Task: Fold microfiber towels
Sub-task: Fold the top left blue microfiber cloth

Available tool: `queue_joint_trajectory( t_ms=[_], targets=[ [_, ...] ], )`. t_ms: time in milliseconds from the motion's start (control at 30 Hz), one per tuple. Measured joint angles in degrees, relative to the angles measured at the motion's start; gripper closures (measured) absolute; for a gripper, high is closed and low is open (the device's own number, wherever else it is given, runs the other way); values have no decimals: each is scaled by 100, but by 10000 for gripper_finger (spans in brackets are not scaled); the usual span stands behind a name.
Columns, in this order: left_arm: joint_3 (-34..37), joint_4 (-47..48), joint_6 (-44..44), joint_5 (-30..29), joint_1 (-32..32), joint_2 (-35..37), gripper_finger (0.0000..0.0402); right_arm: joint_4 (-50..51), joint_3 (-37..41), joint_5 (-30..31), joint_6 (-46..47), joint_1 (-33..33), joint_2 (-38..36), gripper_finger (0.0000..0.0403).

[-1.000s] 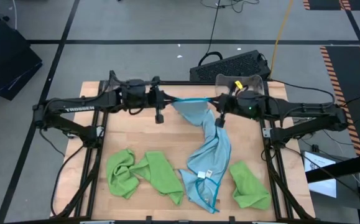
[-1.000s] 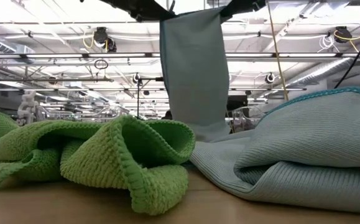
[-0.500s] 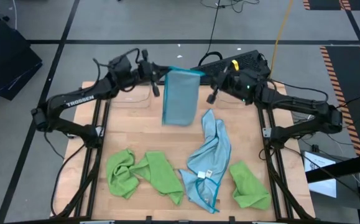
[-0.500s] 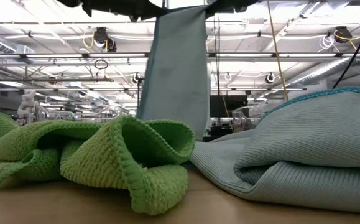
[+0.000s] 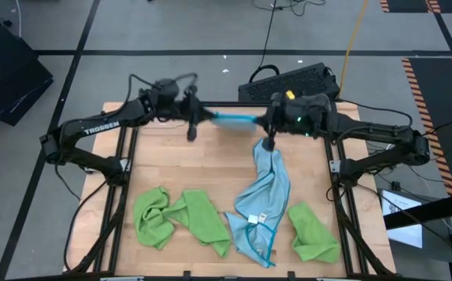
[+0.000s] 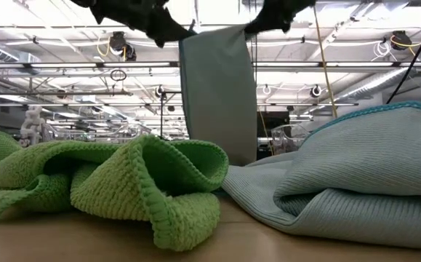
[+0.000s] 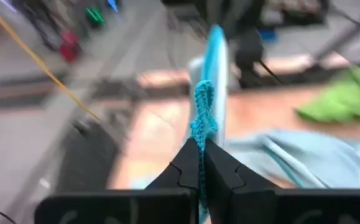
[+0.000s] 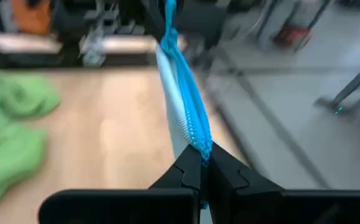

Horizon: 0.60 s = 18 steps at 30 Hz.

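1. The left gripper is clenched on one top corner of a light blue towel. The right gripper is clenched on the opposite top corner. Both are raised over the far edge of the counter.

2. The held towel hangs as a flat sheet between the two grippers. In the low view its bottom hem appears to sit close above the counter, behind the cloths lying there. In the wrist views the teal edging runs straight into each pair of pinched fingers.

3. The other towels lie near the counter's front edge: a crumpled green towel toward the front left corner, a second green towel toward the front right corner, and a long blue towel stretching from the middle of the counter to its front edge.

4. To do this step well, I judge that the top edge should be kept taut and level, with both grippers at equal height.

5. The bare wood along the far half of the counter looks like the best landing spot. The far end of the long blue towel reaches up under the right gripper, so the hem should be laid clear of it.

6. Neither grip should loosen until the sheet rests flat.
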State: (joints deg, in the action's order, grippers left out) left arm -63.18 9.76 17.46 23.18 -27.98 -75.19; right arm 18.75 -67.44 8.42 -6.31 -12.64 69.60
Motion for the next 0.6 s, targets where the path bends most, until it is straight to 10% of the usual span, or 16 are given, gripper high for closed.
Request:
queue_joint_trajectory(
  t_ms=[600],
  targets=[
    [1297,-192,-1371,-1545,3127,1,391,-164,1214,-801,1621,2049,2,400]
  ],
)
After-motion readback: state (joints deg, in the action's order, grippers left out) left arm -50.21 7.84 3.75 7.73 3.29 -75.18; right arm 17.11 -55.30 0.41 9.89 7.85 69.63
